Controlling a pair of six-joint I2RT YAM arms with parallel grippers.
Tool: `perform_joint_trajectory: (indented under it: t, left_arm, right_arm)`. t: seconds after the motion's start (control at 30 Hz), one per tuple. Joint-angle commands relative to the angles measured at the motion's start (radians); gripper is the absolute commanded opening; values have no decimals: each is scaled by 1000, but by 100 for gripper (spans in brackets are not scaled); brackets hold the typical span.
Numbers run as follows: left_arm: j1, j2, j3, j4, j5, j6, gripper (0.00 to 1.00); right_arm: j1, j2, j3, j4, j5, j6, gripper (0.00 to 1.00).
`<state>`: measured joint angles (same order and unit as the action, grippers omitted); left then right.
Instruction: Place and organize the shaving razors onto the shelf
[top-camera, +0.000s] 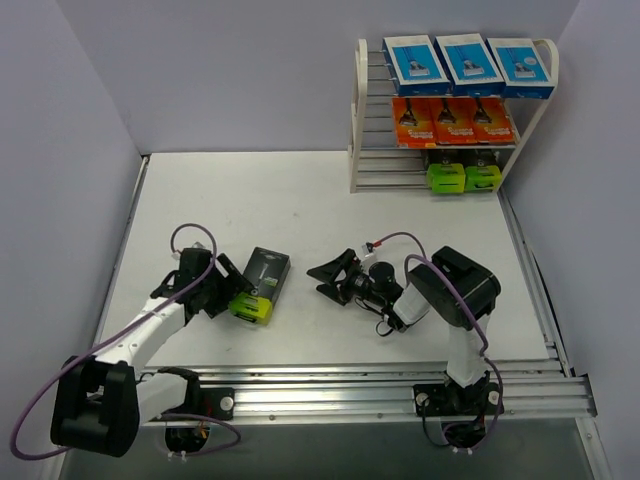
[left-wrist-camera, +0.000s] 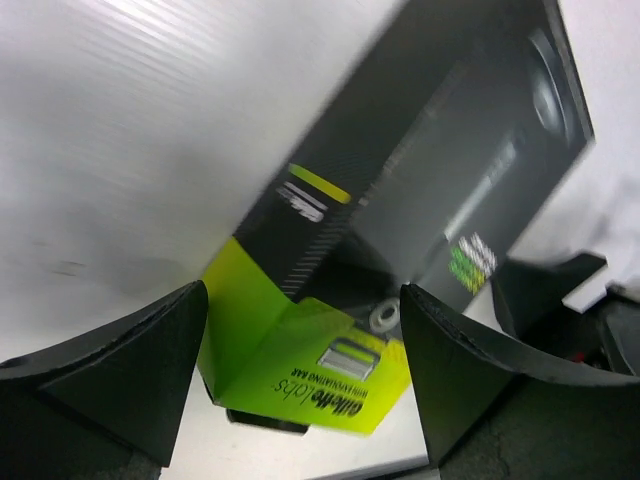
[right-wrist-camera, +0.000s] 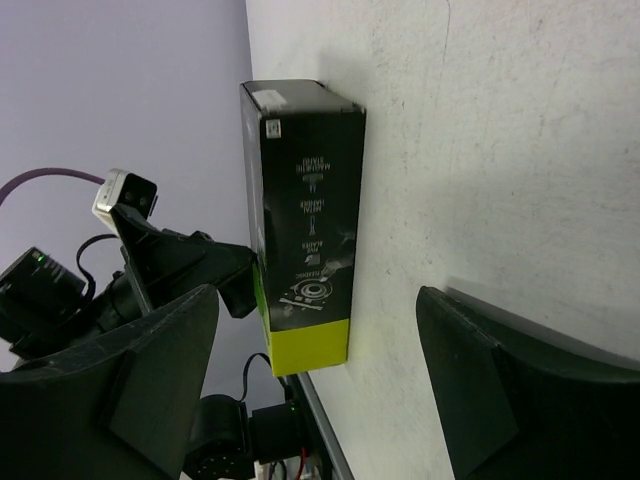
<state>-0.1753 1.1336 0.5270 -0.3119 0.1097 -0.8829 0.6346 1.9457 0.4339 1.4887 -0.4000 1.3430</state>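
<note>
One black razor pack (top-camera: 264, 278) lay flat on the table (top-camera: 300, 200), front left, its lime-green end nearest the left arm. We saw the left gripper (left-wrist-camera: 302, 300) reaching low, its jaws spread either side of that lime end, not clamped on it. The right gripper (top-camera: 313, 281) pointed left toward the pack, agape and empty. At far right, the shelf (top-camera: 356, 120) held three blue packs (top-camera: 468, 62) on top, three orange packs (top-camera: 452, 120) in the middle, and two black-lime packs (top-camera: 464, 178) below.

Lab: walled test table (top-camera: 290, 200)

One razor pack (top-camera: 262, 284) on table (top-camera: 250, 200), shelf (top-camera: 357, 110) far behind, right
</note>
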Motion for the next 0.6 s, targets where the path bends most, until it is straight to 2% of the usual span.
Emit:
perform_joint_trajectory:
  t: [0.0,0.03,0.17,0.37,0.47,0.57]
  left_arm:
    - [-137,-53,-5,94,-74,-69,86]
    - [-207,-57,-8,106,-91,-86,86]
    - [-338,-48,-38,155,-156,-183,86]
    - [-466,66,-76,342,-179,-232,86]
    - [-495,153,-38,398,-186,-219,86]
    - [-523,251,48,434,-194,-189,86]
  right_arm:
    - [8,-5,-55,340,3,-24,77]
    - [4,-8,-61,344,0,-16,77]
    - [-18,-54,-93,341,-14,-7,77]
    - [-58,-152,-132,302,-40,-14,77]
    - [-75,-249,-161,207,-34,-39,77]
    - [-75,-402,-187,8,16,-103,78]
